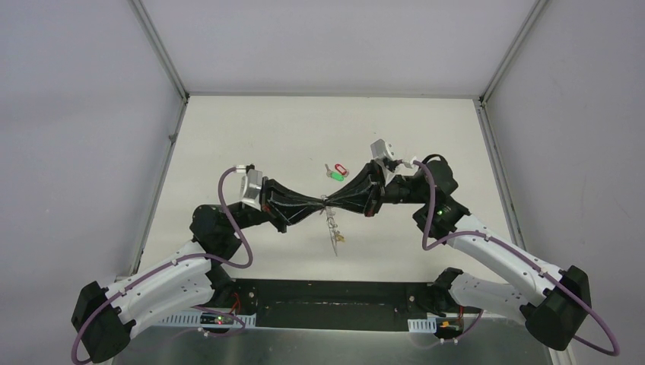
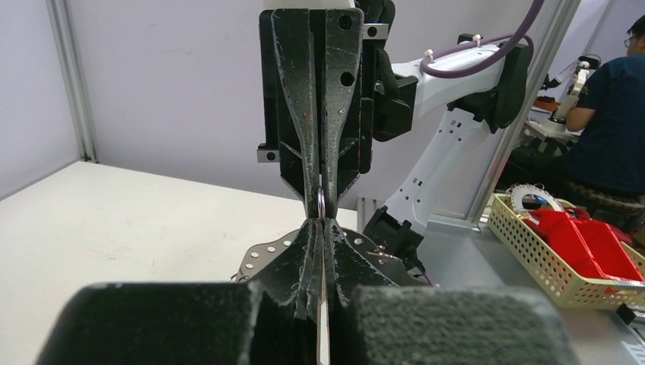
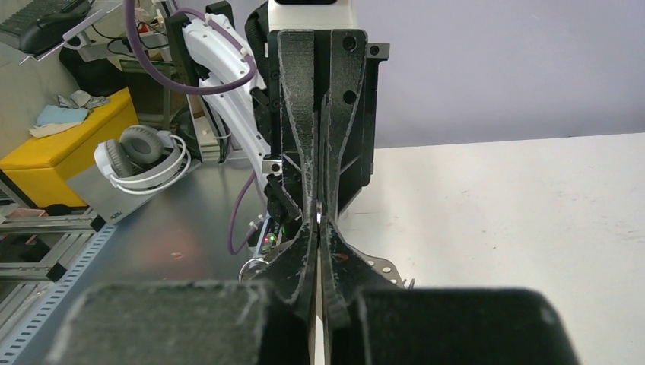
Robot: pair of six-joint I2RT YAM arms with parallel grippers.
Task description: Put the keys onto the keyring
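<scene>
Grey flat-plate keyring hangs in the air where the two arms meet nose to nose, mid-workspace, above the table. left gripper is clamped fully closed, right gripper likewise, and their tips touch each other. Left wrist view: a thin curved sliver of the ring shows edge-on between the right fingertips, plus a strip of pale table showing through the gap of the left's own fingers. So both pinch the keyring, and its holed plate shows on both sides of the fingers. Right wrist view also shows part of the plate and a small ring beside the fingers, plus a glint at the junction. From the top the plate is thin and blurry. Something small with a yellowish speck dangles on its lower part and looks like one or more of the keys; I can't count them or confirm they are threaded. red-tag key and green-tag key lie on the table just beyond the right gripper, close together. Touching or overlapping, can't tell. Their metal blades are too small to resolve.
</scene>
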